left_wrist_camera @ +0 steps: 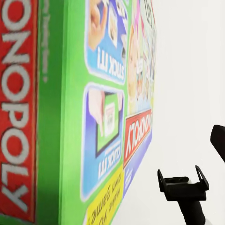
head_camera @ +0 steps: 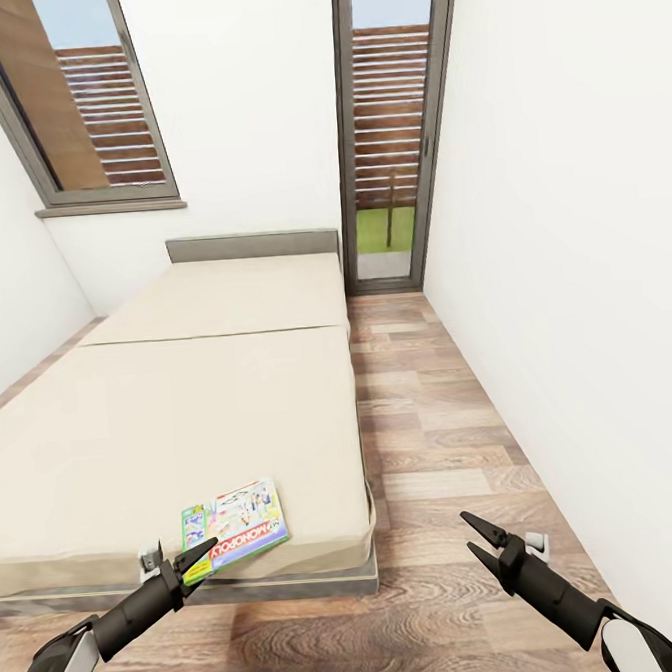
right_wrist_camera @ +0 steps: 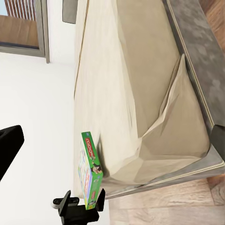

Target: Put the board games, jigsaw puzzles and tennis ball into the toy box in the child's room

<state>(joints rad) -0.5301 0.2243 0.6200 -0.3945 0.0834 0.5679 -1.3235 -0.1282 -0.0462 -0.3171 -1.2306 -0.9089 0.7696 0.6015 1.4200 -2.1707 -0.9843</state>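
Board game (head_camera: pixel 236 528) (near corner hidden) lies between the parted left gripper (head_camera: pixel 203 555) fingers; right gripper (head_camera: pixel 471 533) gapes, empty

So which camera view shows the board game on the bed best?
The head view: most of the board game is in sight, flat near the bed's corner. The left wrist view shows a close-up of its cover; the right wrist view shows it edge-on.

I see the bed (head_camera: pixel 181 407) ahead of my left claw (head_camera: pixel 196 561): a plain beige mattress in two sections on a grey frame, low grey headboard at the far end. Between that claw's open fingers, flat on the near corner of the mattress, lies a green-and-white Monopoly board game (head_camera: pixel 236 528). It seems to be a single box. The wood-plank floor (head_camera: pixel 433 439) runs beneath my right claw (head_camera: pixel 472 535).
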